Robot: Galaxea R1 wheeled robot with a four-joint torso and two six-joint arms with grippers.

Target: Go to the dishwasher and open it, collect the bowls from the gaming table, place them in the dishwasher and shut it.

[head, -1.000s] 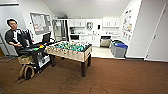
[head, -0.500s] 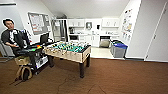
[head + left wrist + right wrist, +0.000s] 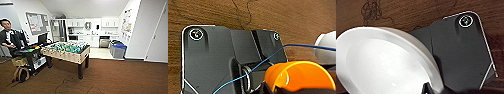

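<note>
Ahead, the gaming table (image 3: 67, 51) stands on brown carpet (image 3: 120, 77), with the dishwasher (image 3: 104, 41) well beyond it in the kitchen run. A standing person (image 3: 8, 37) is beside the gaming table. The left tool grips an orange bowl (image 3: 300, 77); the right tool carries a white bowl (image 3: 383, 62).

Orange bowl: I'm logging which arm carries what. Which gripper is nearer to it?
Left. The orange bowl sits right against the left gripper, above the brown floor. The right gripper has a white bowl against it instead.
</note>
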